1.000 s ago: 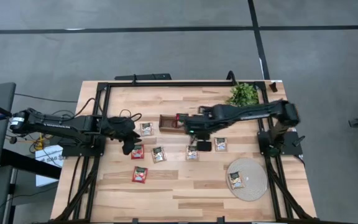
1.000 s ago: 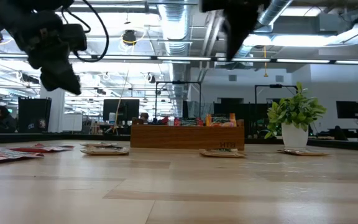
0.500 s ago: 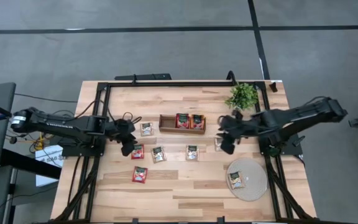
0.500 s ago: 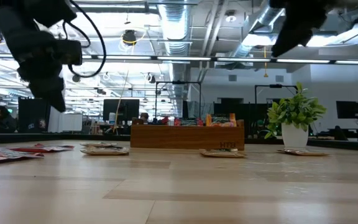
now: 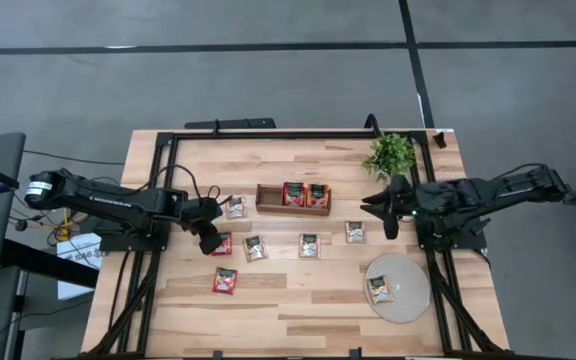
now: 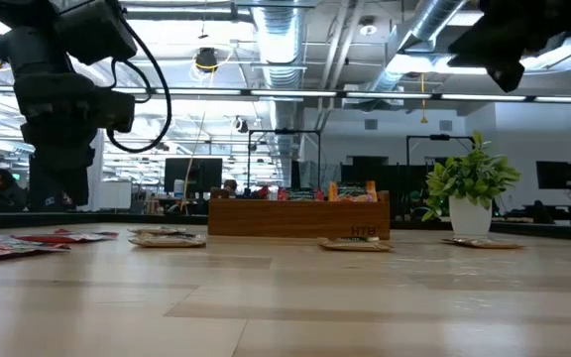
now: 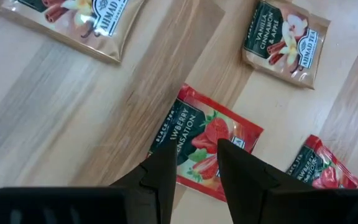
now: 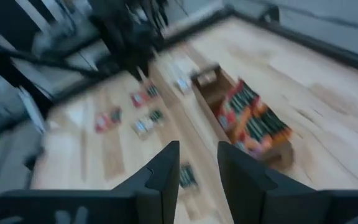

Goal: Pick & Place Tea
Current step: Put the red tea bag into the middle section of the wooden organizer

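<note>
Several flat tea sachets lie on the wooden table: a red one, another red one, beige ones, and one on the round mat. One red and one orange sachet stand in the wooden box. My left gripper is open and hangs just over the first red sachet, pointing down; I see no touch. My right gripper is open and empty, raised near the table's right side.
The potted plant stands at the far right, just beyond the right gripper. The woven mat lies near the right corner. A black frame borders the table. Bare wood shows along the near edge. The box and plant show in the low view.
My right gripper has drawn back from the wooden box toward the table's right edge and risen, empty. My left gripper has come down over the red sachet, shifting slightly toward the near edge. No sachet on the table has moved.
</note>
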